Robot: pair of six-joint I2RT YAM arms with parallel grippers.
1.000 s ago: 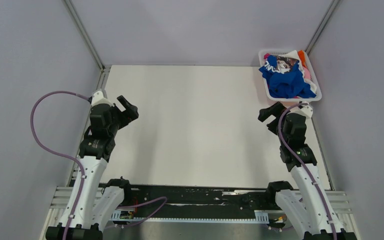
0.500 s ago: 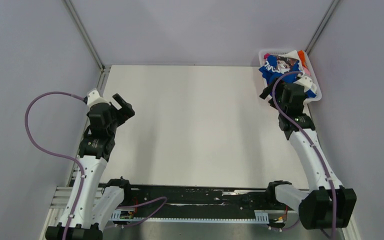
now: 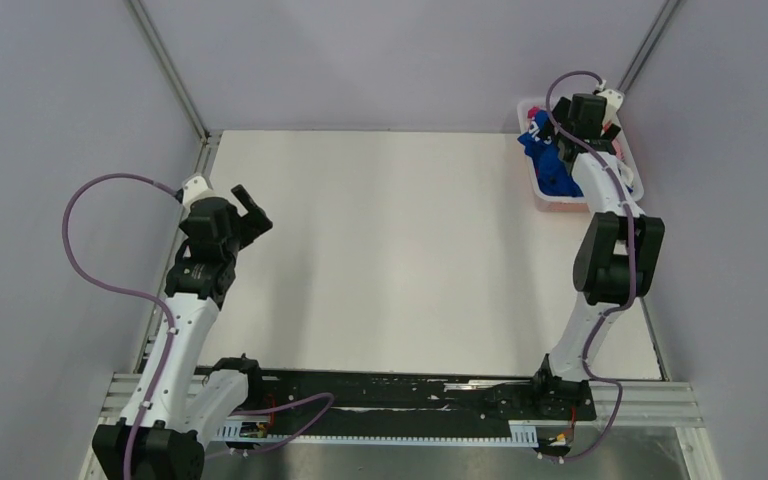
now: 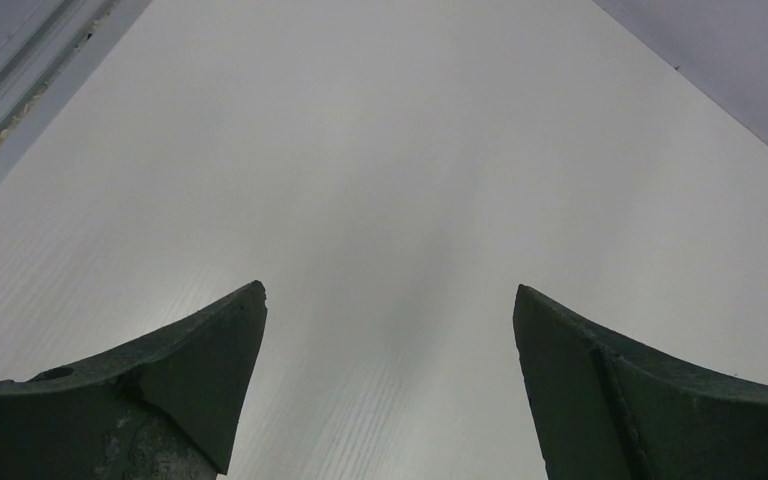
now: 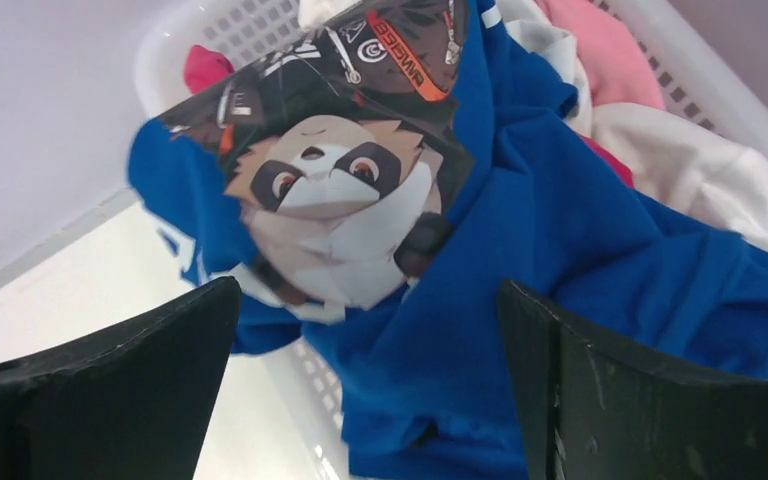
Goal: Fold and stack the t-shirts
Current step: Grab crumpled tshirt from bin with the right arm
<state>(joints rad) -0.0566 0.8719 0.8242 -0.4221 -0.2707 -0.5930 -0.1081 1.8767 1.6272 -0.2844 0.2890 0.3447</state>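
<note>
A crumpled royal blue t-shirt (image 5: pixel 580 230) with a cartoon raccoon print (image 5: pixel 330 190) lies on top of a pile in the white slatted basket (image 5: pixel 720 90). Pink (image 5: pixel 610 50), white (image 5: pixel 700 170) and magenta (image 5: pixel 205 68) shirts show under it. In the top view the blue t-shirt (image 3: pixel 552 168) fills the basket (image 3: pixel 563 206) at the far right corner. My right gripper (image 5: pixel 368 290) is open and empty just above the blue shirt, over the basket (image 3: pixel 558 128). My left gripper (image 3: pixel 250 207) is open and empty above the table's left side (image 4: pixel 388 290).
The white table (image 3: pixel 400 250) lies between the arms. Grey walls and metal frame rails (image 3: pixel 165 65) close it in on three sides. The basket stands against the right wall. The left wrist view holds only bare table (image 4: pixel 440 150).
My right arm has reached from the table's right side up to the far right corner, over the basket. My left gripper has shifted only slightly.
</note>
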